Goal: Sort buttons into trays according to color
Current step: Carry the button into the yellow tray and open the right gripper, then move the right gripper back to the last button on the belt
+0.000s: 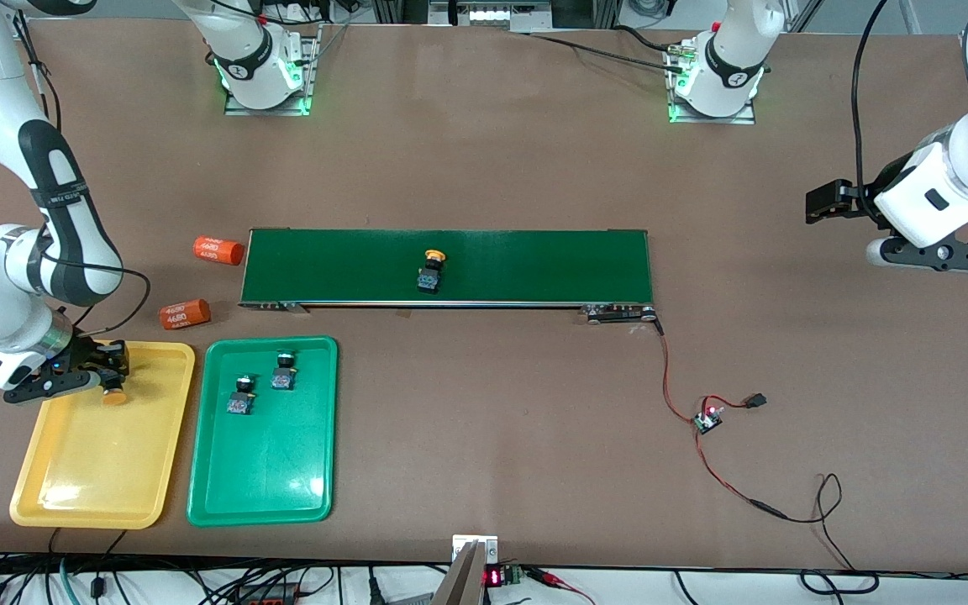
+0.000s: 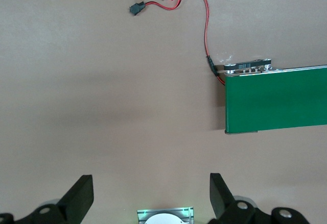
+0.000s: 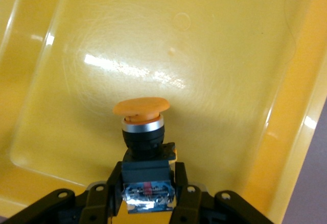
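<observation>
Right gripper is clamped on an orange-capped button over the yellow tray, cap pointing away from the fingers. Left gripper is held open above bare table, waiting.

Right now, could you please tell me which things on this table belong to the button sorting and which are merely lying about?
Belong to the job:
- yellow plastic tray
- green plastic tray
- two green-capped buttons in the green tray
- yellow-capped button on the belt
- orange-capped button in the right gripper

Lying about:
- two orange "4680" cylinders
- small wired circuit board
- left gripper, waiting open
</observation>
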